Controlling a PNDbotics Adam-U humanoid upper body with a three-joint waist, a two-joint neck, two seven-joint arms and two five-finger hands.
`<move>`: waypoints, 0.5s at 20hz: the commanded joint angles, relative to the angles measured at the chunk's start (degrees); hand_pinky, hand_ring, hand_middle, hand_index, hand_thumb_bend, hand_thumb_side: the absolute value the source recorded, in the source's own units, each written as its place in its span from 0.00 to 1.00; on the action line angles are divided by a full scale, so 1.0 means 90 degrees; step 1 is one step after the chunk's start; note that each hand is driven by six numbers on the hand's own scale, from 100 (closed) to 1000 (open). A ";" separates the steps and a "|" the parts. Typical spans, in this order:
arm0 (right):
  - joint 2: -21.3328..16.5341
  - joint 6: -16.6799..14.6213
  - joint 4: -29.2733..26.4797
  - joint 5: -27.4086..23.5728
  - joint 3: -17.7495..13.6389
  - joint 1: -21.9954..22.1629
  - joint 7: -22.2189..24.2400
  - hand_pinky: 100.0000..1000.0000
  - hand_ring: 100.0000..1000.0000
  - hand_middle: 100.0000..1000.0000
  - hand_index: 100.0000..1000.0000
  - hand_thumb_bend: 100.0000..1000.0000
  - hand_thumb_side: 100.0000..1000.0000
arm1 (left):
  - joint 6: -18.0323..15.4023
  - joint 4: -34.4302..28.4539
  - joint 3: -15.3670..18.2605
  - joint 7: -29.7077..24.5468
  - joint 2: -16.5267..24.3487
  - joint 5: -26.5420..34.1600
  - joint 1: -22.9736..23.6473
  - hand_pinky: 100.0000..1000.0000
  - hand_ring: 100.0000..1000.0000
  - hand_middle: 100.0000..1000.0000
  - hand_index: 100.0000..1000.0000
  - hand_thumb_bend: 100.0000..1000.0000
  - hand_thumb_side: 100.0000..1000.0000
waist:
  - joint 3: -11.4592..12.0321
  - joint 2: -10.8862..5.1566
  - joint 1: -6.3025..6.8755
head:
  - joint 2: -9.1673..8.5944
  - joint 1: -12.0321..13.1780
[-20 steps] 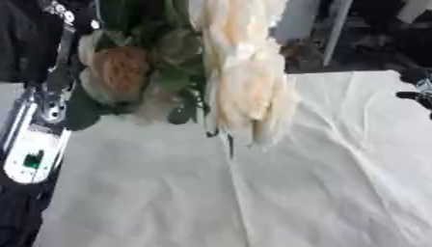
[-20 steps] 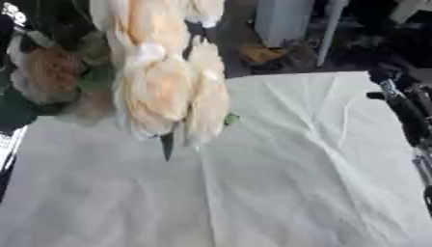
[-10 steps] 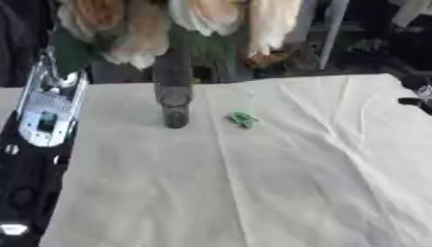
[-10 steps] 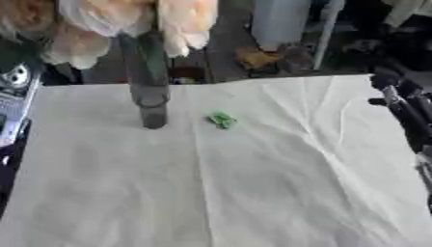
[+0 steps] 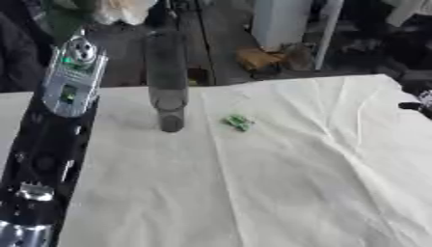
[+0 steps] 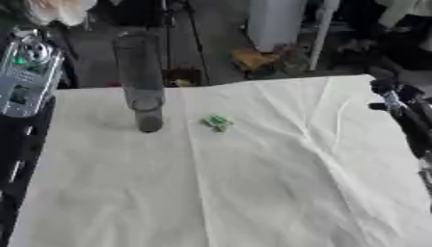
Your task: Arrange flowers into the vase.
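A tall dark glass vase stands upright on the white cloth, left of the middle. Pale cream flowers with a green leaf show only at the top left edge, high above the vase and left of its mouth. My left arm rises along the left side to a silver wrist just under the leaf; the hand itself is hidden there. My right hand shows as dark parts at the right edge, far from the vase.
A small green scrap lies on the cloth right of the vase's foot. Beyond the table's far edge are a white box, a yellowish thing and dark floor clutter.
The flowers, which filled the upper picture and hid the vase, have risen to the top left edge. The vase now stands uncovered. The whole picture has also shifted.
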 commanded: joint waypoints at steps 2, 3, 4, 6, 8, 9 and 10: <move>-0.0107 -0.0021 -0.0052 -0.0008 -0.0001 -0.0139 0.0055 0.73 0.89 0.78 0.76 0.00 0.61 | -0.0357 0.0094 0.0050 0.0449 0.0053 0.0448 -0.0376 0.00 0.00 0.00 0.00 1.00 0.31 | -0.0071 -0.0063 0.0006 | -0.0094 0.0052; -0.0107 -0.0019 -0.0047 -0.0007 -0.0001 -0.0137 0.0057 0.73 0.89 0.78 0.76 0.00 0.61 | -0.0425 0.0074 0.0034 0.0558 0.0081 0.0557 -0.0414 0.00 0.00 0.00 0.00 1.00 0.31 | -0.0086 -0.0065 0.0010 | -0.0093 0.0052; -0.0113 -0.0017 -0.0039 -0.0004 -0.0002 -0.0132 0.0058 0.73 0.89 0.78 0.76 0.00 0.61 | -0.0484 0.0032 0.0009 0.0660 0.0126 0.0664 -0.0452 0.00 0.00 0.00 0.00 1.00 0.31 | -0.0093 -0.0071 0.0016 | -0.0092 0.0048; -0.0124 -0.0016 -0.0028 -0.0002 -0.0006 -0.0126 0.0054 0.73 0.88 0.78 0.76 0.00 0.61 | -0.0552 -0.0082 -0.0037 0.0781 0.0237 0.0885 -0.0505 0.00 0.00 0.00 0.00 1.00 0.31 | -0.0093 -0.0085 0.0027 | -0.0081 0.0036; -0.0132 -0.0017 -0.0023 0.0001 -0.0005 -0.0122 0.0055 0.73 0.88 0.78 0.76 0.00 0.61 | -0.0585 -0.0200 -0.0054 0.0816 0.0333 0.1076 -0.0549 0.00 0.00 0.00 0.00 1.00 0.31 | -0.0076 -0.0099 0.0036 | -0.0072 0.0019; -0.0131 -0.0017 -0.0021 0.0002 -0.0005 -0.0121 0.0057 0.73 0.88 0.78 0.76 0.00 0.61 | -0.0594 -0.0251 -0.0060 0.0813 0.0364 0.1160 -0.0565 0.00 0.00 0.00 0.00 1.00 0.31 | -0.0064 -0.0106 0.0040 | -0.0067 0.0013; -0.0131 -0.0018 -0.0020 0.0004 -0.0004 -0.0120 0.0059 0.73 0.88 0.78 0.76 0.00 0.61 | -0.0596 -0.0292 -0.0072 0.0799 0.0383 0.1238 -0.0574 0.00 0.00 0.00 0.00 1.00 0.31 | -0.0054 -0.0113 0.0043 | -0.0064 0.0010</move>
